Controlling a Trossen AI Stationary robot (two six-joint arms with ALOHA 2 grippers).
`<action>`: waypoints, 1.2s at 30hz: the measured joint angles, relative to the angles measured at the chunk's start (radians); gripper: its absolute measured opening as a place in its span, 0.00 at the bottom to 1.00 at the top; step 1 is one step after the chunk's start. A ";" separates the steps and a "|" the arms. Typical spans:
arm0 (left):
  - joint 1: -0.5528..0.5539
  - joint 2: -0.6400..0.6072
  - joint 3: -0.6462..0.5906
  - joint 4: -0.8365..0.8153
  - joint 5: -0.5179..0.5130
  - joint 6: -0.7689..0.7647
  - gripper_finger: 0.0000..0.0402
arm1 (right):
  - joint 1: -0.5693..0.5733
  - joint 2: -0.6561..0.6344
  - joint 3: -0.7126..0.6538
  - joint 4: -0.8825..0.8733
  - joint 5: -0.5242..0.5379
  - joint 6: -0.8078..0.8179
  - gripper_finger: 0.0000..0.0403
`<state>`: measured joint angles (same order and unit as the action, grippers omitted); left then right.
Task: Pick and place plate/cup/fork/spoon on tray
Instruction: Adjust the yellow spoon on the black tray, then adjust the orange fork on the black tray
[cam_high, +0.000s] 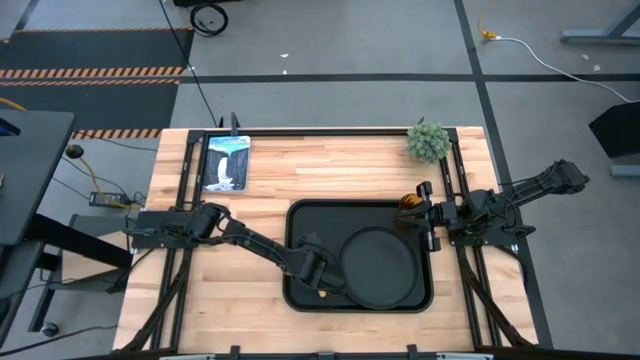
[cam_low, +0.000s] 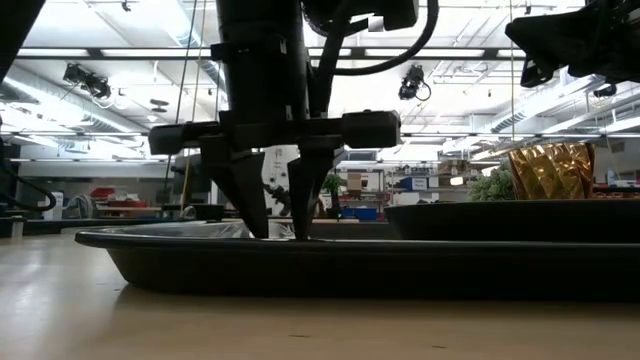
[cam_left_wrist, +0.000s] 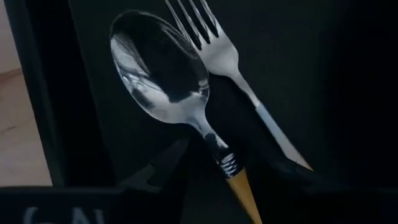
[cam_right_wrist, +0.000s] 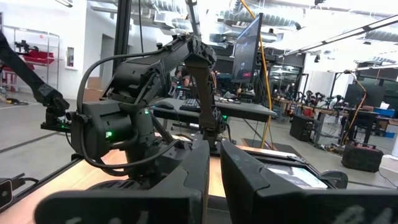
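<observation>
The black tray (cam_high: 300, 215) lies in the middle of the table. On it are the round black plate (cam_high: 380, 265) and, in its far right corner, the amber cup (cam_high: 412, 207). The spoon (cam_left_wrist: 161, 81) and the fork (cam_left_wrist: 217, 43) lie side by side on the tray floor, left of the plate. My left gripper (cam_low: 280, 235) is open and points down, with its tips low over the tray. Its fingers stand on either side of the spoon's orange handle (cam_left_wrist: 239, 186). My right gripper (cam_high: 428, 215) is shut and empty high above the tray's right edge and the cup.
A small green potted plant (cam_high: 428, 142) stands at the far right of the table. A picture card (cam_high: 226, 162) lies at the far left. Bare wood lies left of the tray and along the near edge.
</observation>
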<state>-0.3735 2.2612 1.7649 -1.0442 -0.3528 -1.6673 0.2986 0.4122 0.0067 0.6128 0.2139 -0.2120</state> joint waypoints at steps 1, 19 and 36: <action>0.000 0.000 0.000 0.000 0.005 0.009 0.40 | 0.000 0.000 0.000 0.000 0.000 0.000 0.11; 0.002 0.000 0.000 -0.057 0.007 0.195 0.35 | 0.000 0.000 0.000 0.000 0.000 0.000 0.11; 0.038 -0.004 0.058 -0.011 -0.106 0.259 0.35 | 0.000 0.000 0.000 0.000 0.000 0.000 0.11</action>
<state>-0.3352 2.2571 1.8233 -1.0551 -0.4588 -1.4082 0.2988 0.4122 0.0067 0.6128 0.2139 -0.2119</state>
